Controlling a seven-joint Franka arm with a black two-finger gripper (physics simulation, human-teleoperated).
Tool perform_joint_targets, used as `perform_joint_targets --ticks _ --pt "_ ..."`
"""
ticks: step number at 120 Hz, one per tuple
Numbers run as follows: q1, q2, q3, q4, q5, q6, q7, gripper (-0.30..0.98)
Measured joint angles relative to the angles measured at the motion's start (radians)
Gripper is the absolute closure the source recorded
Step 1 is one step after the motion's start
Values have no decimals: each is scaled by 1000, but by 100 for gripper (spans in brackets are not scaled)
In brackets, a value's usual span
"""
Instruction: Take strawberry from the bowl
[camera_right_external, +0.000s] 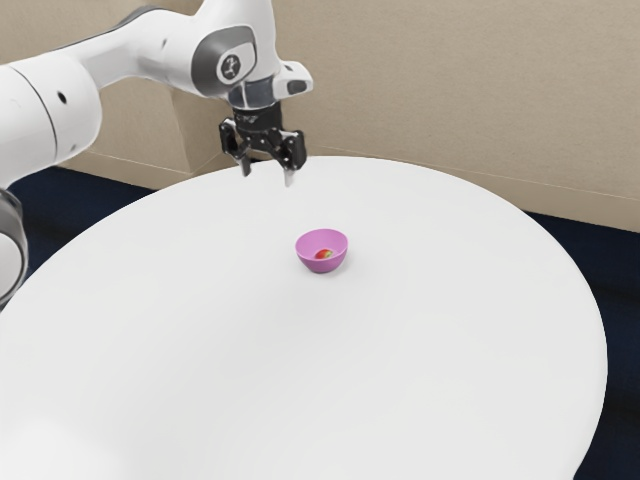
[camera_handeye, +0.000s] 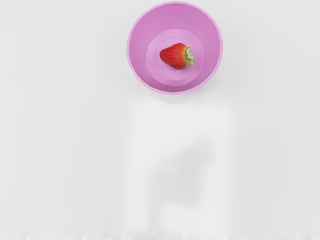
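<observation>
The gripper (camera_right_external: 268, 174) is black and has two fingers. It is in the released condition: the fingers stand apart, with a clear gap between them and nothing held. It points downward and is positioned above the table, higher than the bowl and off to one side of it, toward the exterior view's left.

Wall: beige, located behind the table (camera_right_external: 450, 350).
Floor: dark blue, visible beyond the table on both sides.
Table: white, smooth, with a curved edge. It carries the bowl directly on its surface.
Arm (camera_right_external: 120, 50): white with dark joint covers. It enters from the exterior view's upper left and ends at the gripper.
Bowl (camera_handeye: 175, 15): round, pink, upright. In the exterior view it stands well inside the table's edge, nearer to the far edge than to the near edge.
Shadow (camera_handeye: 182, 172): soft and grey, cast on the tabletop near the bowl and apart from it.
Strawberry (camera_handeye: 173, 56): red with pale seeds and a green leafy cap. It is located inside the bowl, lying on its side on the flat base, about centred. The cap and the tip face opposite sides of the bowl wall. The gripper is well apart from it.
</observation>
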Motion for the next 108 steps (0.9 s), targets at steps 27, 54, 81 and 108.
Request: perform_joint_targets --ticks 27,54,81,108 --pt "0 85 3 5 1 -2 -6 3" --pt "1 252 6 94 -3 110 -19 2" --pt "11 370 6 171 -3 201 -26 19" --pt "22 500 3 276 -3 305 -30 26"
